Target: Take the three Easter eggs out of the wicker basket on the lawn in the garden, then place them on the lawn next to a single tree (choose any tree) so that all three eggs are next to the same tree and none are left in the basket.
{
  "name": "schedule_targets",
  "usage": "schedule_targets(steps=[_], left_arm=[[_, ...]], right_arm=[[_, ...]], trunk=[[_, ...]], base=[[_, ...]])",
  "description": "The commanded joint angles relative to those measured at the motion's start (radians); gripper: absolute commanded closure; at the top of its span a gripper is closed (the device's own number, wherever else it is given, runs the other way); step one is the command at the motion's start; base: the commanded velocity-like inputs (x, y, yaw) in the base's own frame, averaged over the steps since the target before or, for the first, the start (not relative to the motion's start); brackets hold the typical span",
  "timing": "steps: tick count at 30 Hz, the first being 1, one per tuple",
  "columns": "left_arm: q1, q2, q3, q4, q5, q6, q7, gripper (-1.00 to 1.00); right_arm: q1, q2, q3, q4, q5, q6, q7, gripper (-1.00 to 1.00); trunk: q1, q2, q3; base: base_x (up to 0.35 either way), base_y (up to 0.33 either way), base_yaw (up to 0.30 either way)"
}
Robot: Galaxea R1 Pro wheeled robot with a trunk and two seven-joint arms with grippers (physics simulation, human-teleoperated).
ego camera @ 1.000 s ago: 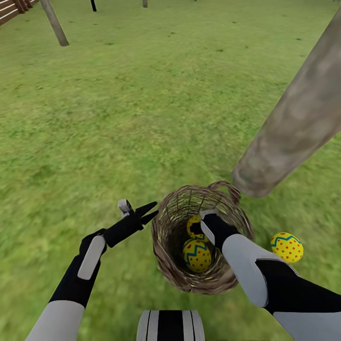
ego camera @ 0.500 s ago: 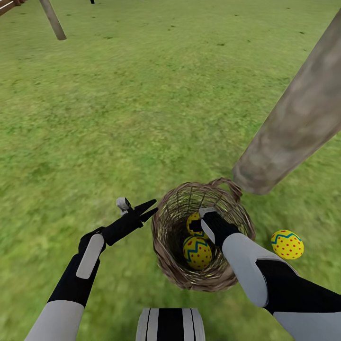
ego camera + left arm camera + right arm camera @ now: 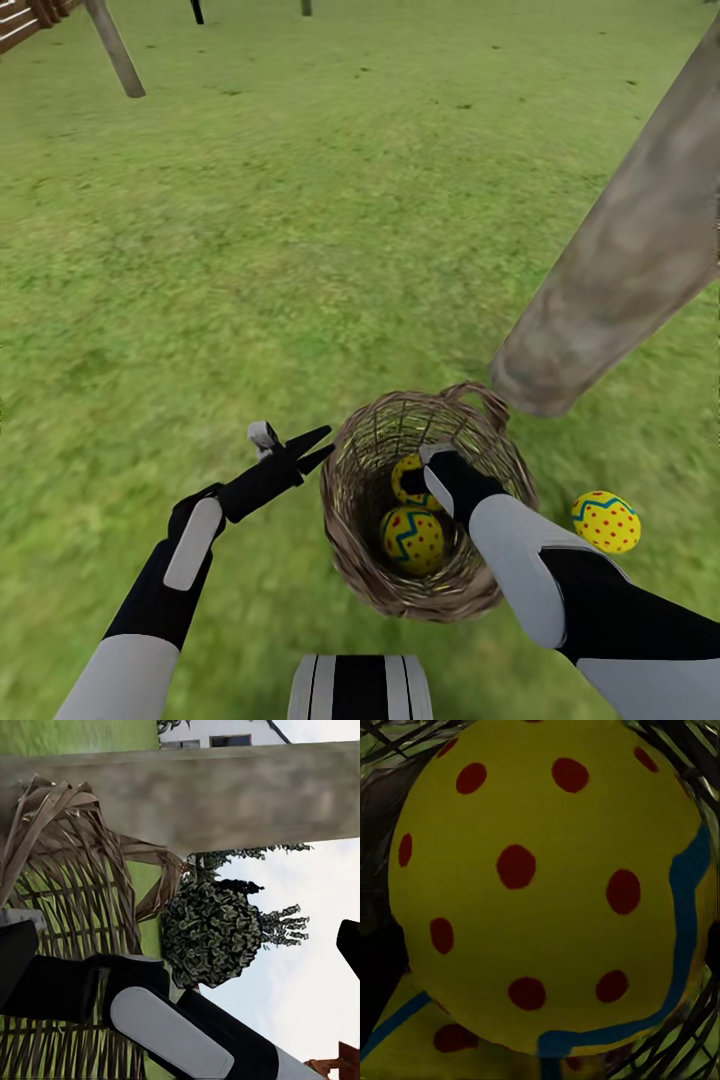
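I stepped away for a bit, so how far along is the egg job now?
Done: one egg lies on the lawn near the tree trunk. In hand: the right gripper is down inside the wicker basket at the upper egg. Left: that one and the lower egg; the left gripper is open outside.

The wicker basket [image 3: 67, 945] is seen close up, its brown see-through weave and a loop handle [image 3: 161, 881] shown against green lawn [image 3: 75, 735]. The thick mottled grey-brown trunk of the tree [image 3: 247, 802] is seen just beside the basket's handle. The right arm [image 3: 150, 1020], black with a white panel, is shown against the weave. A dark leafy bush [image 3: 214, 934], pale sky and a white house [image 3: 217, 731] are seen far beyond.
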Motion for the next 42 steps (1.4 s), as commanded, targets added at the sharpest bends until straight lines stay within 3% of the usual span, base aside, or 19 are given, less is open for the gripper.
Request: schedule_targets(steps=[1,28,33,42], left_arm=[[0.000,-0.001,0.001,0.013,-0.034,-0.008,0.003,-1.00],[-0.001,-0.002,-0.021,0.014,-0.034,-0.008,0.004,-1.00],[0.000,-0.002,-0.021,0.014,-0.034,-0.008,0.004,-1.00],[0.000,-0.002,-0.021,0.013,-0.034,-0.008,0.004,-1.00]], right_arm=[[0.000,0.001,-0.009,-0.002,0.008,0.005,0.000,1.00],[0.000,0.001,-0.011,0.036,0.003,0.014,0.006,1.00],[0.002,0.001,-0.011,0.095,0.003,0.017,0.064,1.00],[0.002,0.001,-0.011,0.115,0.003,0.016,0.074,1.00]], trunk=[[0.000,0.000,0.003],[-0.013,0.006,0.108],[-0.015,0.008,0.127],[-0.019,0.010,0.162]], base=[[0.000,0.000,0.000],[0.000,0.000,0.000],[0.000,0.000,0.000],[0.000,0.000,0.000]])
